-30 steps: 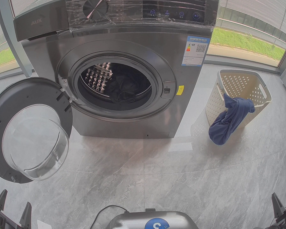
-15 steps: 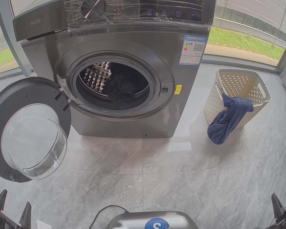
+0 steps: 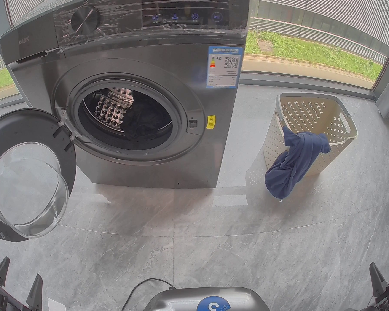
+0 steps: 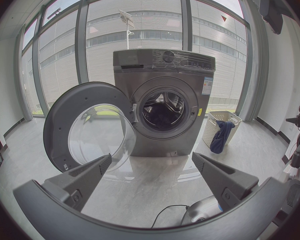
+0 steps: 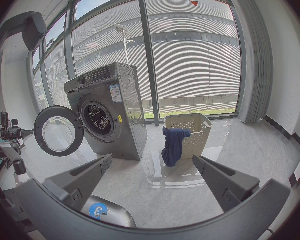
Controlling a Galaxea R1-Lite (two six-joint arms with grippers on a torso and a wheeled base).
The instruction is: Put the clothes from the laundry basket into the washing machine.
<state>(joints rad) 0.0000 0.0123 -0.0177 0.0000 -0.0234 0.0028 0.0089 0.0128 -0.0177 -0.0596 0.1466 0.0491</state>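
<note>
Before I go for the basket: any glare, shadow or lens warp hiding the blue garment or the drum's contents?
Head view: even daylight, the blue garment on the laundry basket reads clearly; the drum is in shade, its dark contents hard to make out. Left wrist view: fisheye bows the window frames, corners go black. Right wrist view: the glossy floor mirrors the basket.
</note>
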